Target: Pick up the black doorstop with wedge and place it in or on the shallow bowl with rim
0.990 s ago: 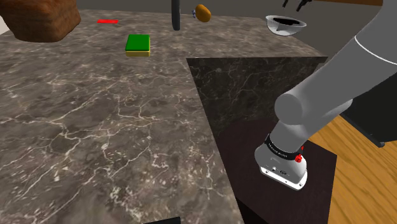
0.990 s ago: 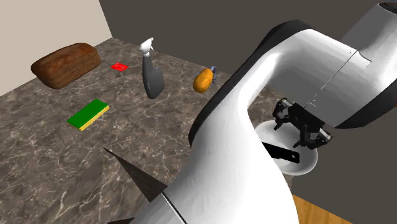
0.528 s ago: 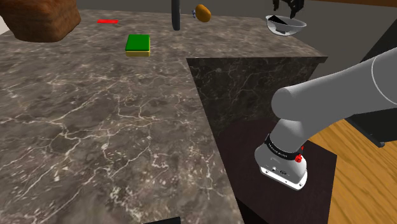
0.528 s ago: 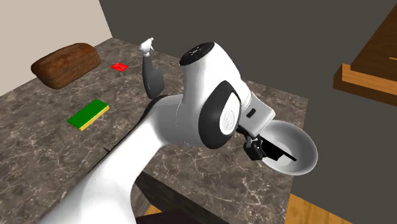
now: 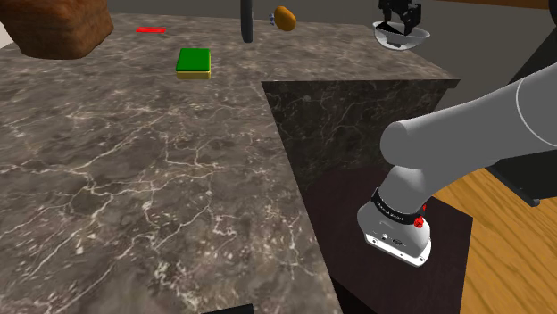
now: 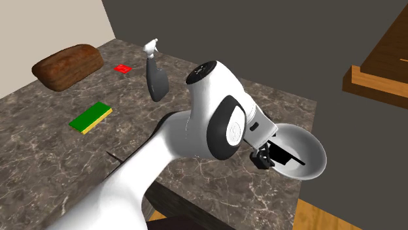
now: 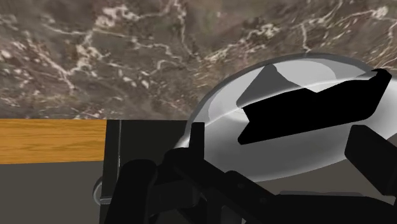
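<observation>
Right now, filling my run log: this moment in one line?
doorstop: in bowl | gripper: open, beside bowl | step: placed

The black doorstop (image 7: pixel 312 108), a flat angular wedge, was seen lying inside the shallow bowl (image 6: pixel 315 160), a pale grey rimmed dish set upright at the marbled counter's (image 5: pixel 134 178) far corner, on the shoulder view's right.
</observation>
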Robot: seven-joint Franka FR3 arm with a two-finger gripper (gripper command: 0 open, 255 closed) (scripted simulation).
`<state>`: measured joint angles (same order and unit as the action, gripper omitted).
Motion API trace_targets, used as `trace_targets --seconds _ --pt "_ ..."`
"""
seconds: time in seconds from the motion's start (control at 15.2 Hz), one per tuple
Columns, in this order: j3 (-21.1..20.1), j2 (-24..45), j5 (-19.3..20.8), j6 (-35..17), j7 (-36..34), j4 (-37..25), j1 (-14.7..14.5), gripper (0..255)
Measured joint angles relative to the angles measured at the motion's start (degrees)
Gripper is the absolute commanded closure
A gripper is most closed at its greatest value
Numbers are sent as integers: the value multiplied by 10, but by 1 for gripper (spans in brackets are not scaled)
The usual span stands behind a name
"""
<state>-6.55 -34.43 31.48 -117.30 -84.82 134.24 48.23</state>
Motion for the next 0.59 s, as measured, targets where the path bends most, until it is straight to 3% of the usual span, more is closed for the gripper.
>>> trace_targets --seconds 0.4,0.46,0.59 --pt "1 0 3 -6 -2 1 1 0" --pt "0 0 3 -6 -3 1 1 255" --pt "0 -1 3 -5 -4 1 1 255"
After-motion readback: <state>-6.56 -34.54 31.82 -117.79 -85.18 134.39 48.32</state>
